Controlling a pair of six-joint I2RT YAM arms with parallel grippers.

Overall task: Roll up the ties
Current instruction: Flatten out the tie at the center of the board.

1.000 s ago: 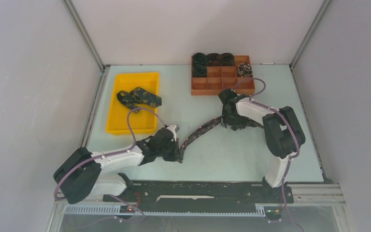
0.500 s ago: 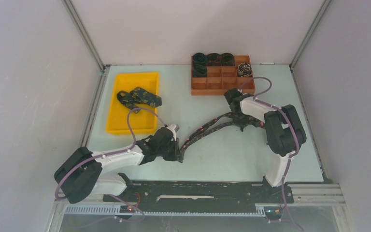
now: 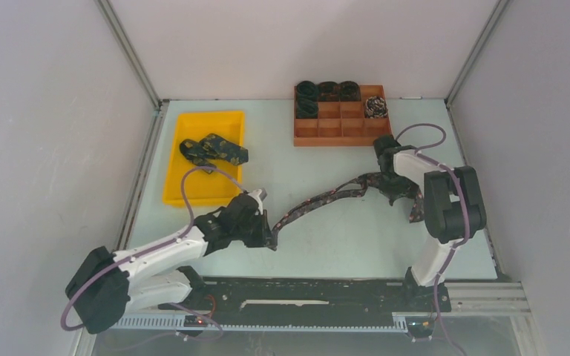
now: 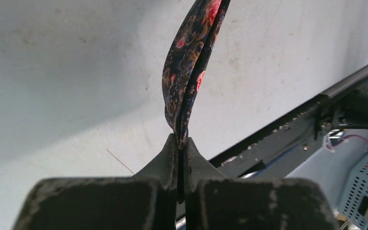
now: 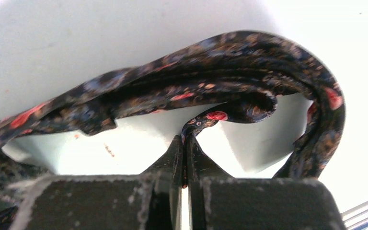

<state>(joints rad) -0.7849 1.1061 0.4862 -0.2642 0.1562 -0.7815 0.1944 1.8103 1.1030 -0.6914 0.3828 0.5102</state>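
A dark tie (image 3: 319, 200) with red specks lies stretched across the table between my two grippers. My left gripper (image 3: 270, 239) is shut on its near-left end; in the left wrist view the folded tie (image 4: 189, 72) rises straight out of the closed left gripper (image 4: 181, 141). My right gripper (image 3: 387, 182) is shut on the tie farther right, and the rest of the band curls past it toward the right. In the right wrist view a small fold of the tie (image 5: 211, 81) is pinched in the closed right gripper (image 5: 186, 139), with the band arching above it.
A yellow tray (image 3: 185, 189) at the back left holds another loose tie (image 3: 214, 150). A brown compartment box (image 3: 341, 133) at the back holds several rolled ties (image 3: 328, 91) and a paler coil (image 3: 375, 107). A black rail (image 3: 304, 293) runs along the near edge.
My right gripper moved right along the tie and shut on it. The tie now has a gap between its strands. My left arm shifted slightly left, still gripping.
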